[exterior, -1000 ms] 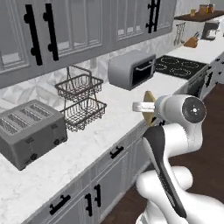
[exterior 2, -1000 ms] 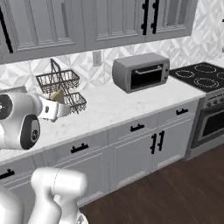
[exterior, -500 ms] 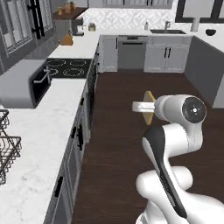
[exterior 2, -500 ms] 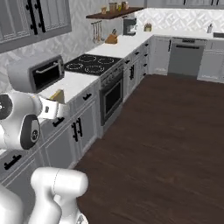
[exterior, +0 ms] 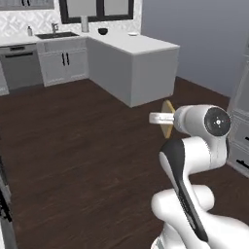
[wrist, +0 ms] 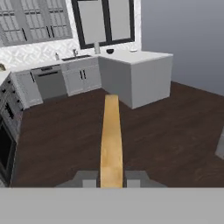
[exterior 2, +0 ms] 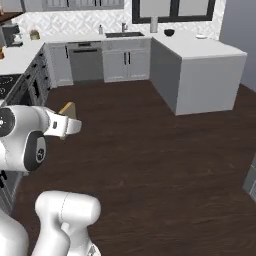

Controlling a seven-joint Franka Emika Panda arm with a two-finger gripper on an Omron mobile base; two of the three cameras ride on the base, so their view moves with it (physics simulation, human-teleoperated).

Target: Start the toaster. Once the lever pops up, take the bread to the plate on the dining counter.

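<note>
The hand (wrist: 111, 178) is clenched on the bread (wrist: 111, 144), one finger either side of the slice, which stands on edge and sticks straight out ahead of it. Both hang in the air above the dark wood floor (exterior 2: 165, 165). Well ahead of the hand stands the dining worktop (wrist: 146, 57), carrying a dark bowl (wrist: 110, 51) and the small white plate (wrist: 133, 50).

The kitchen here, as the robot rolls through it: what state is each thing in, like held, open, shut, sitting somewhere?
Bread: held edge-on, off the floor.
Gripper: shut on the bread.
Dining counter: across the dark floor ahead.
Plate: small and white, on the dining counter's far end; too small to tell whether anything lies on it.
Dark bowl: on the same counter, near the window.
Dishwasher: door shut.
</note>
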